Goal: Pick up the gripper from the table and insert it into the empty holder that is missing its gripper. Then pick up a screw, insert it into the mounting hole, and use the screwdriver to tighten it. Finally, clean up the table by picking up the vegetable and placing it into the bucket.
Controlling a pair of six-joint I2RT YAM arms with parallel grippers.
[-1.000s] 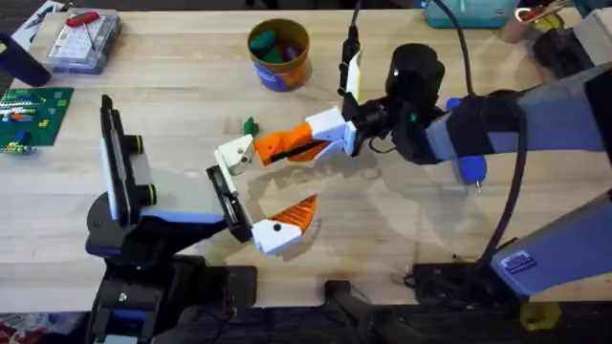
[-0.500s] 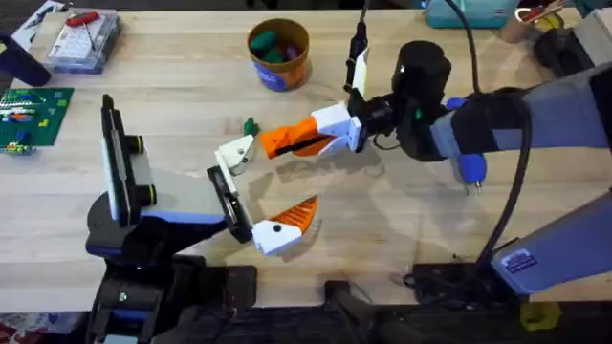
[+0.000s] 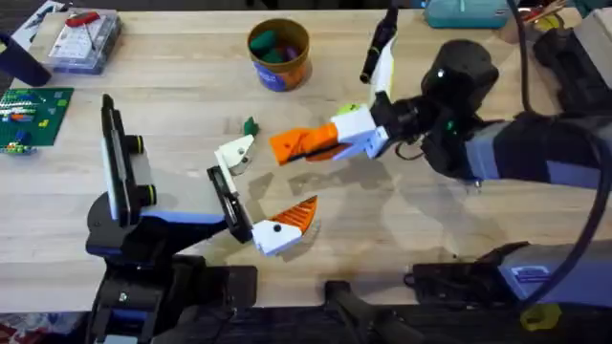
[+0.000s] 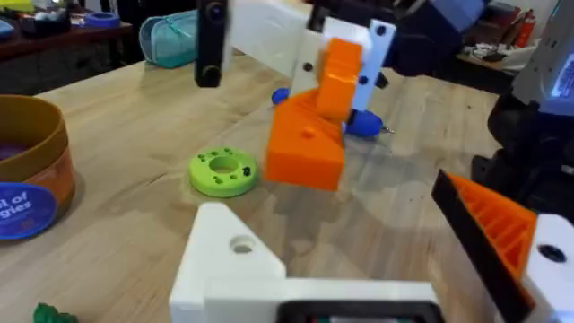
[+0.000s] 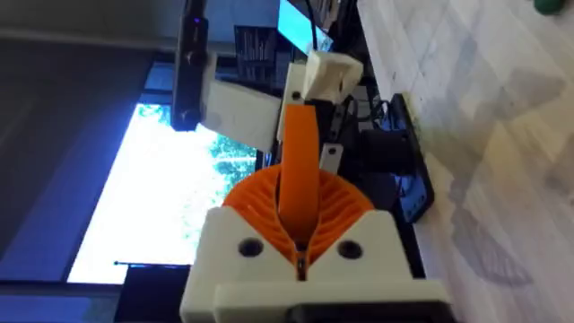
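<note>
Overhead | near: holder (image 3: pixel 228 203) bracket looks bare beside twin finger (image 3: pixel 283 225), so we judge insertion, screw and cleanup pending; left tool's state we cannot tell | mid: our right gripper (image 3: pixel 330 141) pinches the gripper (image 3: pixel 304 143) above the table (image 3: pixel 143 105), right of the holder | far: bucket (image 3: pixel 279 54) stands upright
</note>
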